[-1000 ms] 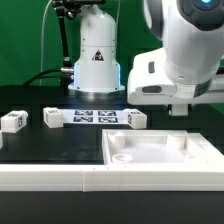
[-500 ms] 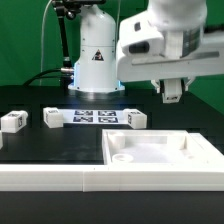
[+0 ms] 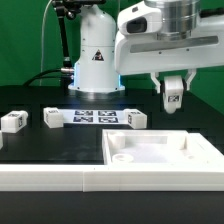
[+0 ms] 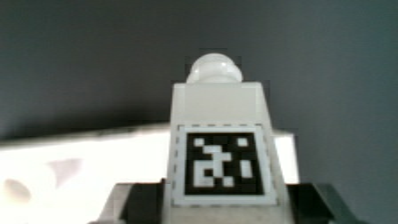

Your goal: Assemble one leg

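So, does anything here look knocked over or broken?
Nothing stands out. The gripper holds one leg straight, clear of the table. The other legs sit near the marker board, and the white panel lies flat, with no damage visible.

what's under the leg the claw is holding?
The leg hangs in the claw clear of the dark table; the wrist view shows the white panel beside it. The spot straight beneath is covered by the leg.

exterior: table-level, facing arm base [image 3: 97, 60] | wrist: very near leg [image 4: 222, 140] | shared: leg
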Robot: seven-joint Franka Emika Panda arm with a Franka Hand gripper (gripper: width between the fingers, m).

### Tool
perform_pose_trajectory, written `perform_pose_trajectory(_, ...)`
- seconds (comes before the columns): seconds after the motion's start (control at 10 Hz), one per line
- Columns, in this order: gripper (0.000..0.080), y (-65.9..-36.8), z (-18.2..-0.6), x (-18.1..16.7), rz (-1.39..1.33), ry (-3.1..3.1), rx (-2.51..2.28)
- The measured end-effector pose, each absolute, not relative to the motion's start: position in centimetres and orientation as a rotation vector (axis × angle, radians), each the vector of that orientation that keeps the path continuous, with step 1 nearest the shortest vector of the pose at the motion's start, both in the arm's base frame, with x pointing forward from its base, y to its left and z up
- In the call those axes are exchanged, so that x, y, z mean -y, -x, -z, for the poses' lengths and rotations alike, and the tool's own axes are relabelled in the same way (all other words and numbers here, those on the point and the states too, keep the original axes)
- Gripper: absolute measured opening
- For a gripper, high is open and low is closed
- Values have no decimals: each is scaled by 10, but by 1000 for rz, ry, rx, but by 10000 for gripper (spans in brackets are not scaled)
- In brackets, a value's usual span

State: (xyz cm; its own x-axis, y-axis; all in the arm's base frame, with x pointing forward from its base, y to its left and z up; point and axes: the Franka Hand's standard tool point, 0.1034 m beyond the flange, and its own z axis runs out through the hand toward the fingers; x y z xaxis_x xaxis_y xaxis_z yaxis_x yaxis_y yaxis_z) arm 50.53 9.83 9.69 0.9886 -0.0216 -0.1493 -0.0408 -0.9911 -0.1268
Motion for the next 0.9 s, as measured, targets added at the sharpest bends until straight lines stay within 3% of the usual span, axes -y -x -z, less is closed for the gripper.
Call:
perform_pose_trajectory(0.2, 291, -527, -108, -78, -30, 3034, 61)
perform_pose_trajectory(0.5, 291, -541, -107, -63, 286, 3045, 128)
perform_pose_trajectory(0.9, 291, -543, -97, -74, 279, 3041, 154)
